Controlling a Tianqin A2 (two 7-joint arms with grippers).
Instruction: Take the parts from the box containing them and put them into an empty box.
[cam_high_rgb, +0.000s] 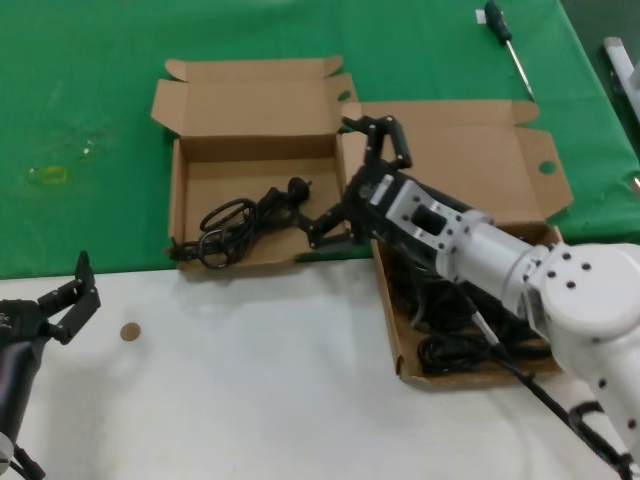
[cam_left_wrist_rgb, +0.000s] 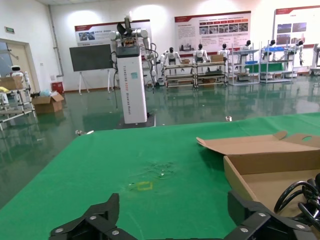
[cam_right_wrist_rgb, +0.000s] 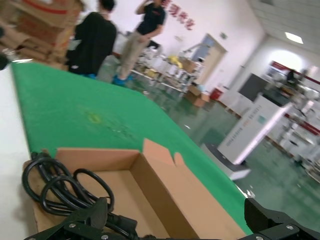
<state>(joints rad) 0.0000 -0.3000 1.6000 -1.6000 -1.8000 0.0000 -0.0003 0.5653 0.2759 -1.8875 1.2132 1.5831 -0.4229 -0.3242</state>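
Two brown cardboard boxes lie open side by side. The left box (cam_high_rgb: 190, 165) holds one black power cord bundle (cam_high_rgb: 235, 222). The right box (cam_high_rgb: 450, 130) holds several black cords (cam_high_rgb: 450, 345), partly hidden under my right arm. My right gripper (cam_high_rgb: 332, 182) is open and empty, hovering over the left box's right side, near the cord's plug end (cam_high_rgb: 296, 187). Its wrist view shows the cord (cam_right_wrist_rgb: 55, 185) and the box wall (cam_right_wrist_rgb: 165, 195) between its spread fingers (cam_right_wrist_rgb: 87, 220). My left gripper (cam_high_rgb: 68, 300) is open and parked over the white table at the lower left.
A screwdriver (cam_high_rgb: 508, 40) lies on the green mat at the far right. A small brown disc (cam_high_rgb: 129, 331) sits on the white table near my left gripper. A yellow mark (cam_high_rgb: 48, 175) is on the mat at the left. The left wrist view shows the left box's corner (cam_left_wrist_rgb: 270, 165).
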